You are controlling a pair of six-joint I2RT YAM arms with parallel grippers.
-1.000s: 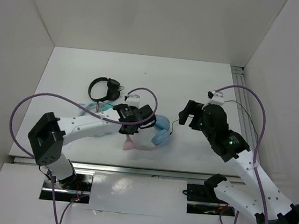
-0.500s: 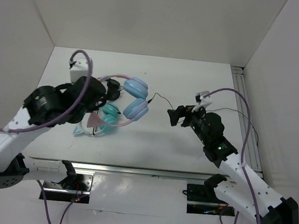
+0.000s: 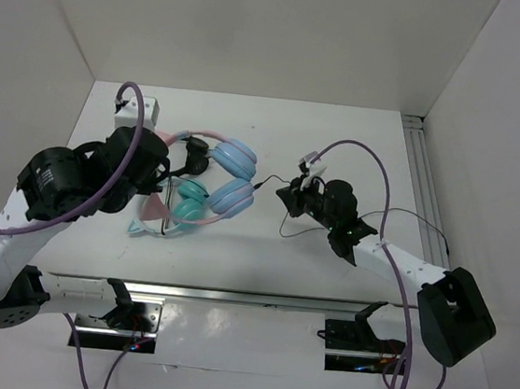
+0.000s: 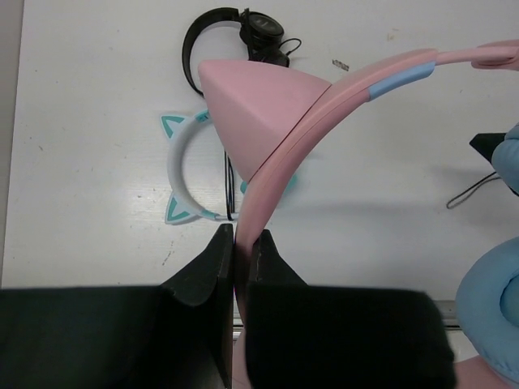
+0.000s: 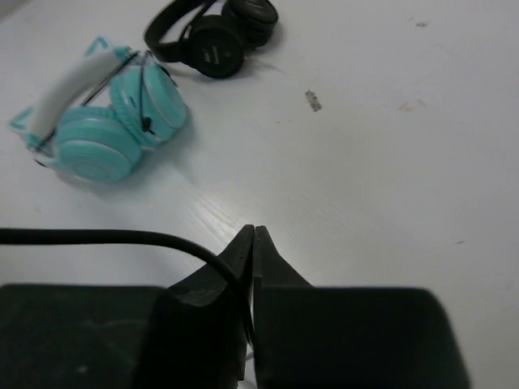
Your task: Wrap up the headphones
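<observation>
**Pink headphones held up by the band, cable pinched at the right**

The left gripper was clamped tight on the pink headband of the headphones, just below one cat ear. It held them above the table, left of centre, with the blue ear cups towards the right. Directly beneath lay the teal headphones, and the black headphones sat just beyond, on the far side.

The right gripper was nearly closed, its jaws pinching the thin black cable, which ran left from it towards the ear cups.

The headphones looked light. The band appeared stiff but springy, so the grip near the cat ear seemed a sound place to hold, well clear of the soft cushions. The cups probably swivel and could swing when the band is turned. The cable looked limp and smooth; it would likely slide through a light pinch and kink under a hard pull. Where it joins the cup is probably the weak point, so it would be best guided with little tension.
</observation>
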